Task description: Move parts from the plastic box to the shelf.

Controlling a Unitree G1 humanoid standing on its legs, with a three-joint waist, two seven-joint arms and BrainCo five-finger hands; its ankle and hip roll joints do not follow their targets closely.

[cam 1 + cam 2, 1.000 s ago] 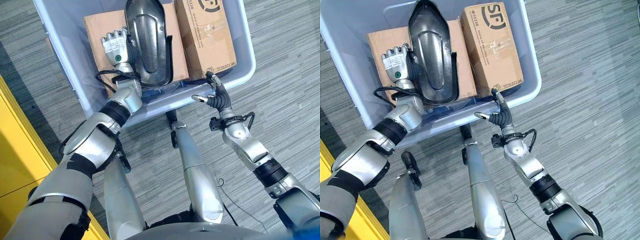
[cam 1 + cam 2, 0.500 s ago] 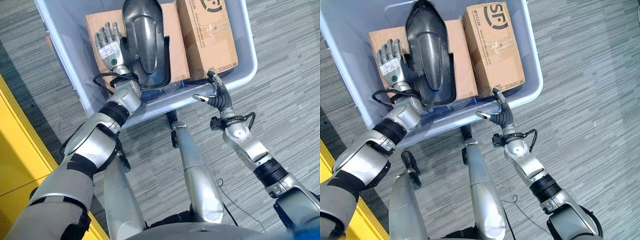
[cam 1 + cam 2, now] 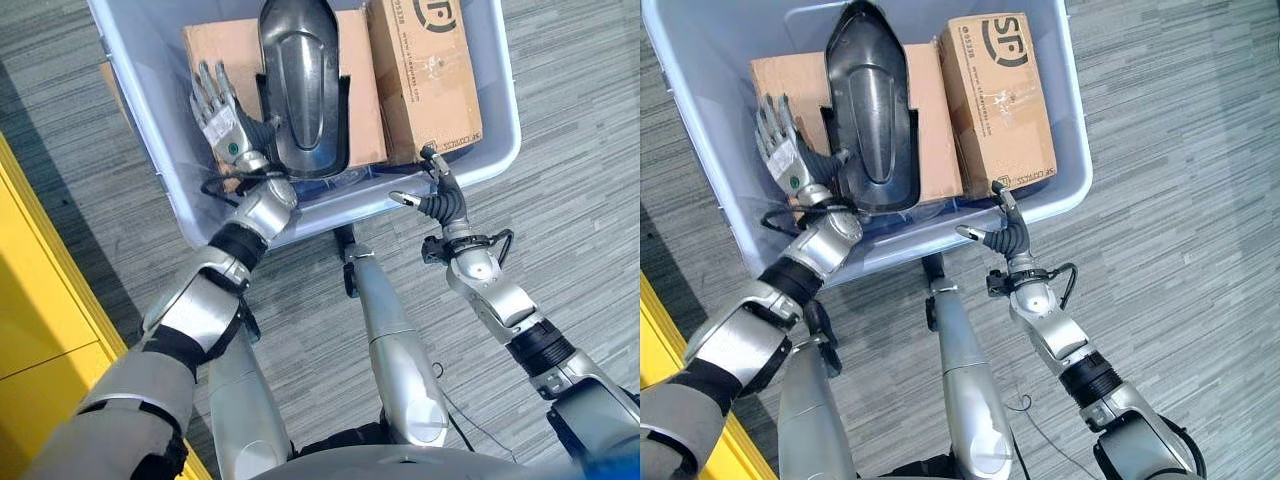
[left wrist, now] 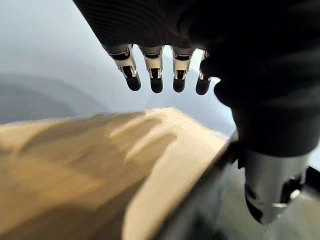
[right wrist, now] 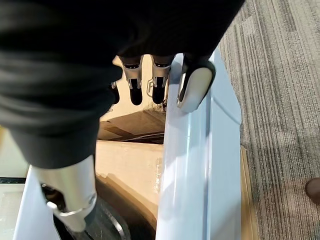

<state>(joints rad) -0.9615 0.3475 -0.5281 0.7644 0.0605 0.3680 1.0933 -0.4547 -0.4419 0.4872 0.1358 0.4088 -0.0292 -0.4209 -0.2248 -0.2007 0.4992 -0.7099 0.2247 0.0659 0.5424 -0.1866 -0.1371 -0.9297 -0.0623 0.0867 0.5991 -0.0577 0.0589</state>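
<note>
The pale blue plastic box (image 3: 505, 100) holds a long black moulded part (image 3: 300, 80) lying on a flat cardboard box (image 3: 365, 110), with a second cardboard box (image 3: 425, 70) to its right. My left hand (image 3: 222, 110) is inside the plastic box, open, fingers straight over the flat cardboard (image 4: 100, 165), thumb beside the black part's left edge. My right hand (image 3: 440, 195) is open at the plastic box's near rim (image 5: 190, 165). One of its fingertips (image 5: 192, 87) rests against that rim.
A yellow panelled unit (image 3: 40, 300) stands along the left side. Grey striped carpet (image 3: 580, 220) surrounds the plastic box, with open floor to the right.
My left hand went from curled to straight fingers and tilted to the left over the flat cardboard. The camera has shifted slightly. The right hand stays at the rim.
</note>
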